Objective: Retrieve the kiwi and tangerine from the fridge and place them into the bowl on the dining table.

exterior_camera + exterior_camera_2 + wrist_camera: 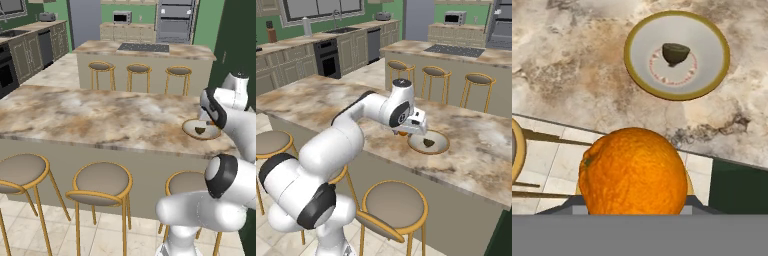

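Clamped in the gripper (633, 212), the tangerine (633, 171) hangs over the dining table's (75, 117) near edge, short of the bowl (714, 40). Released here, it would likely miss and roll off; the kiwi (675, 53) already sits inside.

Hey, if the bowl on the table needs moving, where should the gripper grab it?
Pinch the bowl at its rim from above, one finger inside: it's shallow, too wide to span, and the kiwi sits mid-bowl. Release the tangerine first.

arm stretched forward, tool (404, 131) clamped, loaded
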